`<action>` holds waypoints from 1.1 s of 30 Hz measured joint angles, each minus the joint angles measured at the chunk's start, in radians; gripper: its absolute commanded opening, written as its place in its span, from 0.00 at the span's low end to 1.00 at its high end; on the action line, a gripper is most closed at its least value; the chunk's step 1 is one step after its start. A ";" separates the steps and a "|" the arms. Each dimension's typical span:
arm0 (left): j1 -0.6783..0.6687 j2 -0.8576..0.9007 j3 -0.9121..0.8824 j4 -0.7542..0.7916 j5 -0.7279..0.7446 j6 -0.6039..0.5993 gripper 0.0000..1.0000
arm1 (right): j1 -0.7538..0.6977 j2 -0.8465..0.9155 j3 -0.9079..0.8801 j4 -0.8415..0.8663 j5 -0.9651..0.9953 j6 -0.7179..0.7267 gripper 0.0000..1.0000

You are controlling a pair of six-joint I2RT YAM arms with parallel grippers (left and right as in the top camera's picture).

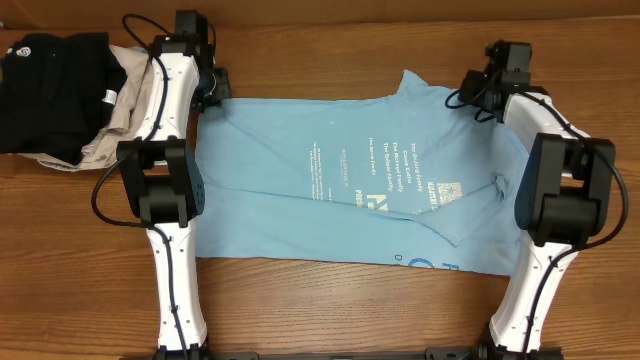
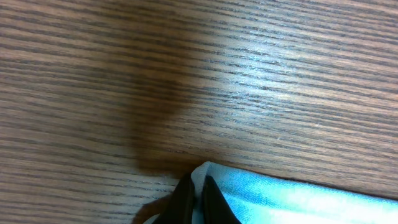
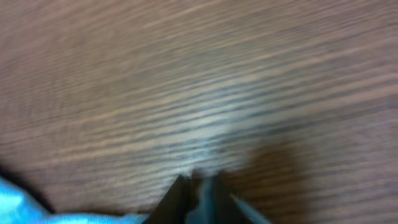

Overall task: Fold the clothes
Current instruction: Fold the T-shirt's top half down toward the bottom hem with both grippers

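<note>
Other clothes: A black garment [image 1: 45, 85] and a tan garment [image 1: 105, 140] lay in a heap at the upper left of the frame, just beside my left arm.
My left claw: My left claw [image 1: 213, 97] sat on the upper left corner of the T-shirt [image 1: 290, 200]. It was squeezed tight on that corner. In the left wrist view a bit of blue cloth [image 2: 298, 196] poked up between the tips of the left claw [image 2: 198, 185].
T-shirt: It lay flat on the table [image 1: 330, 50] in the middle of the frame, with the print facing up. Its long way ran left to right, from one arm to the other.
My right claw: My right claw [image 1: 472, 97] sat at the upper right corner of the T-shirt. The right wrist view was blurry. The tips of the right claw [image 3: 198, 186] looked close together, but I could not tell if they had pinched the cloth [image 3: 22, 208].
Which way the shirt lay: From both claws, the rest of the T-shirt lay toward the bottom of the frame.
Nearer arm: Each claw was nearest its own top corner.
My guess for the fold: Both top corners would need to go down toward the bottom edge together.
</note>
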 measured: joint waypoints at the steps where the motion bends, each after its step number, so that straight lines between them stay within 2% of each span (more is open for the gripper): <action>1: 0.000 0.000 0.000 0.000 0.000 0.000 0.04 | -0.004 0.000 0.002 -0.005 -0.001 0.001 0.04; 7: -0.004 0.017 0.048 -0.063 -0.029 0.002 0.04 | -0.019 0.006 0.085 -0.141 -0.023 0.010 0.04; 20: -0.011 0.053 0.477 -0.356 -0.117 0.011 0.04 | -0.025 0.009 0.570 -0.827 -0.042 -0.005 0.04; 26: -0.011 0.053 0.515 -0.468 -0.124 0.011 0.04 | -0.040 0.009 0.600 -1.094 -0.045 -0.009 0.04; 33: -0.011 0.053 0.515 -0.583 -0.135 0.011 0.04 | -0.053 0.009 0.600 -1.273 -0.046 -0.007 0.04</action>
